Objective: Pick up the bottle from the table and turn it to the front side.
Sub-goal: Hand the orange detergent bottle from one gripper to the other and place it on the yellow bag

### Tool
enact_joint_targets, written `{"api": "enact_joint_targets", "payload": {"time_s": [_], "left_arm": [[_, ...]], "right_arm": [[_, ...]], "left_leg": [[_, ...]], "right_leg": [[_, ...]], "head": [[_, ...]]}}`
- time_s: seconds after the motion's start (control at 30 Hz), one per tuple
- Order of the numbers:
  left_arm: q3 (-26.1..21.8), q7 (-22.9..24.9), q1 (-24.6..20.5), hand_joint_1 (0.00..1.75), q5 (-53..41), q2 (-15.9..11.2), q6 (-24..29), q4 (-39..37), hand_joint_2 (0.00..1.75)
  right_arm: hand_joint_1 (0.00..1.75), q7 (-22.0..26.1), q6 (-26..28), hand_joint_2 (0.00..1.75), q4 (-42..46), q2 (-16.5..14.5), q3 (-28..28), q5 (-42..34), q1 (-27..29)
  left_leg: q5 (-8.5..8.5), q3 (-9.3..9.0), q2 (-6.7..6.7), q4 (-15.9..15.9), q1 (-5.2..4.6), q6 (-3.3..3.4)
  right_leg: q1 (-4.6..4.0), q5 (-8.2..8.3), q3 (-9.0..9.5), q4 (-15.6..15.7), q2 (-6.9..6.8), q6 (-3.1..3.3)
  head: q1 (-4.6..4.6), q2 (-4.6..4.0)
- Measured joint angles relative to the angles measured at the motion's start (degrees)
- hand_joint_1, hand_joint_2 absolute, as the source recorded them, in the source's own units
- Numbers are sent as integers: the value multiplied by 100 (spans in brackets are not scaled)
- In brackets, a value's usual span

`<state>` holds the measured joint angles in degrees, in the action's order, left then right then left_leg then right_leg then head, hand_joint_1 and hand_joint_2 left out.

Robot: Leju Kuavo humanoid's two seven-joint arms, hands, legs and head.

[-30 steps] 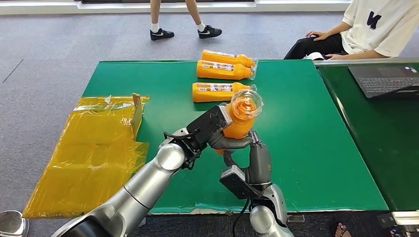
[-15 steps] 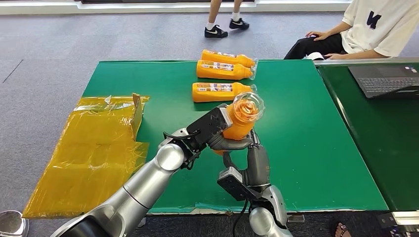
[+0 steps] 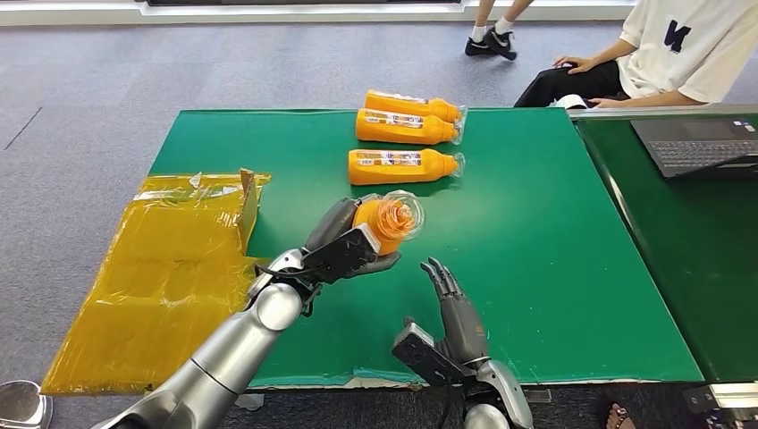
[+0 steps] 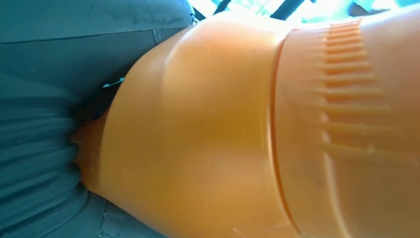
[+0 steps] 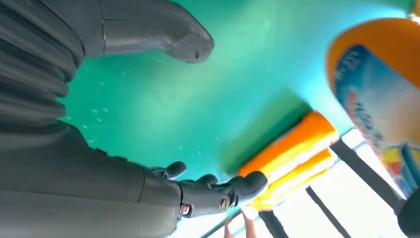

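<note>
Left robot hand (image 3: 344, 250): wrapped around the orange bottle (image 3: 386, 222), held off the green counter (image 3: 554, 259), clear cap toward the camera.
Right robot hand (image 3: 453, 299): released, fingers apart, just beside the bottle and not touching it.
Step in hand: bottle lifted, turn under way, I'd say.
Next move: carry the bottle left and lay it down.
Beyond: three more orange bottles (image 3: 402, 166) lying near the counter's far edge.

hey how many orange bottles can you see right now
4. Three orange bottles lie on their sides at the far end of the green table. The fourth bottle is held by the left hand. None seems hidden.
</note>
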<state>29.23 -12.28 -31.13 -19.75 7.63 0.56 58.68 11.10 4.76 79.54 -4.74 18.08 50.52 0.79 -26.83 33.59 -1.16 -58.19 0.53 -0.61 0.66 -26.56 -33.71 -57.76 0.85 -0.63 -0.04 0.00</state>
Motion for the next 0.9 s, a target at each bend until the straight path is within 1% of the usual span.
{"api": "enact_joint_targets", "payload": {"time_s": [0.17,0.43,0.57,0.73,0.83,0.9], "left_arm": [[-156,-14,111,175,-104,-80,-2,63,175],[-252,28,145,175,-257,-114,77,95,175],[-328,122,253,175,-931,-242,609,203,175],[-678,119,665,175,-2047,-598,1283,556,175],[-913,153,1019,175,-2995,-820,1918,807,175],[-1062,258,1268,175,-3823,-981,2425,963,175]], "right_arm": [[0,-2,-22,175,81,96,5,-11,82],[0,-4,-36,175,117,154,14,-26,102],[0,56,-49,175,118,209,25,-209,83],[0,204,-202,175,115,296,84,-571,-104],[0,324,-243,175,84,345,121,-725,-222],[0,407,-255,175,28,355,142,-762,-303]], "left_leg": [[0,1,0,-1,-1,0],[1,-1,0,-1,-1,0],[0,-1,3,1,0,0],[0,-1,10,2,1,-1],[0,-1,10,3,2,-1],[0,0,12,4,2,-1]], "right_leg": [[2,1,1,0,-1,0],[0,2,2,0,-1,0],[0,1,2,-2,2,0],[-2,0,-1,-3,8,1],[-2,0,-1,-4,9,2],[-2,-1,-2,-5,11,2]], "head": [[0,0],[0,-1],[0,0],[-1,0],[-1,0],[-1,0]]}}
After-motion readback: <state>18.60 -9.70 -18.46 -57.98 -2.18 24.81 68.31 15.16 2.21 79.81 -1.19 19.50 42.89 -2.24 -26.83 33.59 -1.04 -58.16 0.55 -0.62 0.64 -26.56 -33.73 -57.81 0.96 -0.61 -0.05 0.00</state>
